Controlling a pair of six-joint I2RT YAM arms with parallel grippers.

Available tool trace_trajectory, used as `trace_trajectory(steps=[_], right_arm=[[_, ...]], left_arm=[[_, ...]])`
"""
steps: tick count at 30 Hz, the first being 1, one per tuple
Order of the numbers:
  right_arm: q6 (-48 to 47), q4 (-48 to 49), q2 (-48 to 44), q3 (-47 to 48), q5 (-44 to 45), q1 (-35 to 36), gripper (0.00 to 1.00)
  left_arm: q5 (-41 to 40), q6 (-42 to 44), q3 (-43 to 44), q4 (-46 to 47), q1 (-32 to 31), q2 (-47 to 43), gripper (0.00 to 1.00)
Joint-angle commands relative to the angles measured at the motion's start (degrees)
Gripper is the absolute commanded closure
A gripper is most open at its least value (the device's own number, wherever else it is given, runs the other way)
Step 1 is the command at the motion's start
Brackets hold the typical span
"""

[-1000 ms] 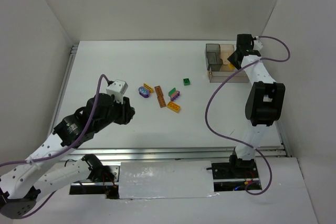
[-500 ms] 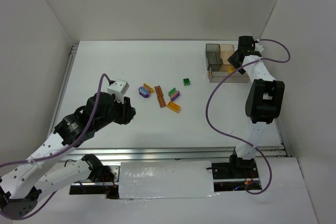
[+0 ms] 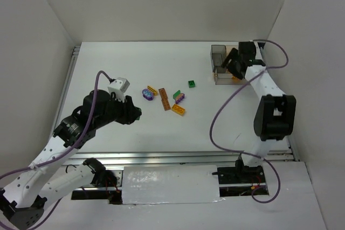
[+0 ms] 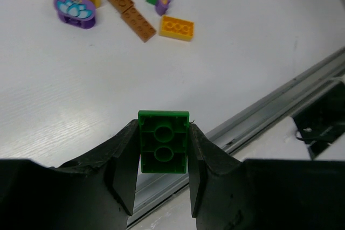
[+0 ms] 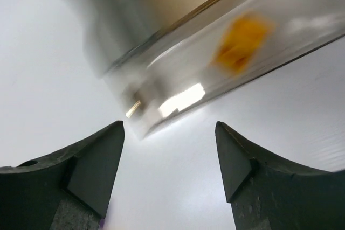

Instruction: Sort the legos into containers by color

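Observation:
My left gripper point(image 4: 163, 133) is shut on a green lego point(image 4: 163, 143), held above the table with its hollow underside facing the camera. In the top view this gripper point(image 3: 135, 112) hangs left of the loose legos: a purple flower piece point(image 3: 146, 94), a yellow striped one point(image 3: 152, 90), brown plates point(image 3: 164, 99), a green and purple pair point(image 3: 179, 97), an orange brick point(image 3: 178, 110) and a green brick point(image 3: 191, 83). My right gripper point(image 3: 233, 63) is open and holds nothing, over the smoky clear containers point(image 3: 218, 51). An orange lego point(image 5: 241, 41) lies inside the blurred tray point(image 5: 161, 52).
White walls close in the table on three sides. A metal rail point(image 4: 269, 106) runs along the near edge, below the held brick. The right arm's purple cable point(image 3: 215, 117) loops over the table's right half.
The right gripper has opened and swung left and nearer over the tray. The left arm has barely moved, still gripping the green lego.

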Motion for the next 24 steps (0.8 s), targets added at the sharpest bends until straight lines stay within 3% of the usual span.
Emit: trace_trajectory(steps=[1,3,5,9,13,16,24], right_arm=[[-8.53,11.15,-15.84,-7.65,-26.38,8.72,0.24],[-9.24,13.55,-21.83,-13.08,-39.63,11.36,0.22],[-6.09,20.57,-27.35,-17.75,-48.18,16.98,0.16],[0.94,32.26,-35.46,-29.52,-52.16,28.32,0.16],[8.50,51.99,-43.53,-40.08,-58.48,32.29,0.16],[13.86,60.30,-46.79,-44.84,-61.22,33.17,0.16],[11.24,57.07,-51.02,-44.41,-55.09,44.49,0.17]], left_arm=[[15.48,0.06,0.11,7.44,5.09,0.14,1.00],[26.69,-0.20,-0.25,11.83,6.95,0.75,1.00],[32.63,-1.16,-0.60,16.03,8.80,1.37,1.00],[47.03,-5.73,-2.96,26.82,9.77,1.11,1.00],[52.33,-14.78,-6.92,41.61,9.69,-0.47,1.00],[58.03,-21.54,-8.68,53.13,9.77,-0.91,1.00],[52.96,-22.52,-8.77,52.26,9.68,-1.00,1.00]])
